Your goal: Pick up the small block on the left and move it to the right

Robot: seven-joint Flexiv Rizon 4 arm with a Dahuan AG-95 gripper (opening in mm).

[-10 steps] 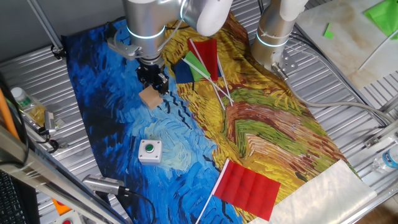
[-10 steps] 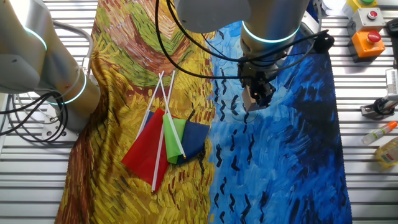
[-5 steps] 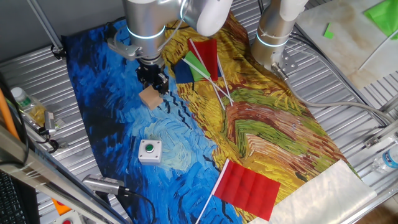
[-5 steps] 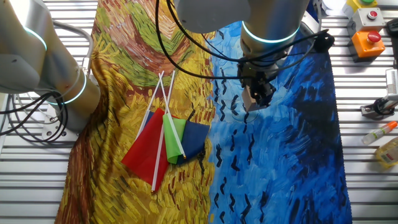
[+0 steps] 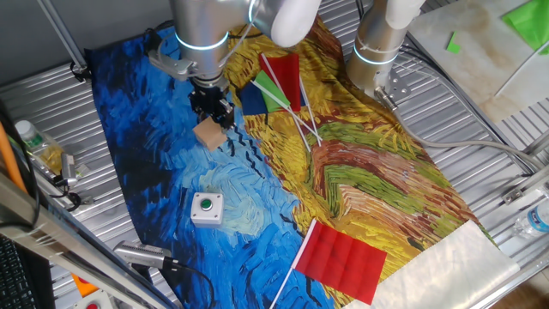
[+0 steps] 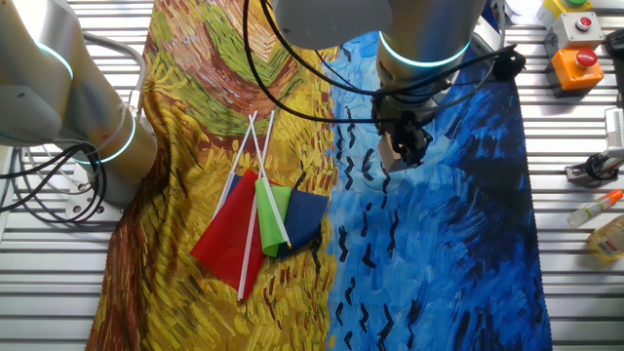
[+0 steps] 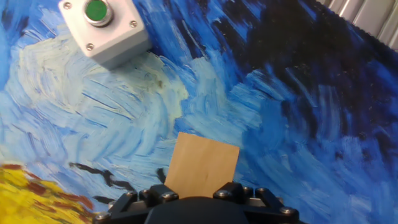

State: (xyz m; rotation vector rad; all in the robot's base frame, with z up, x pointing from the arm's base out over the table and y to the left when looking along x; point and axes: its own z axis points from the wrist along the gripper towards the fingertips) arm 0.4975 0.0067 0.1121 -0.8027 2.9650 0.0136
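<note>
Hand [image 5: 214,116] pinching the small wooden block [image 5: 207,134] at its tip, over the blue left of the bench cloth [image 5: 154,172]; destination lies rightward.

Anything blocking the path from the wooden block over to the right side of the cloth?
The small flags lie bunched on the cloth just right of the small block, which sits at the pincer. A low, straight path to the right would likely meet them; carrying the block above them should clear. The white button box is off that line.
</note>
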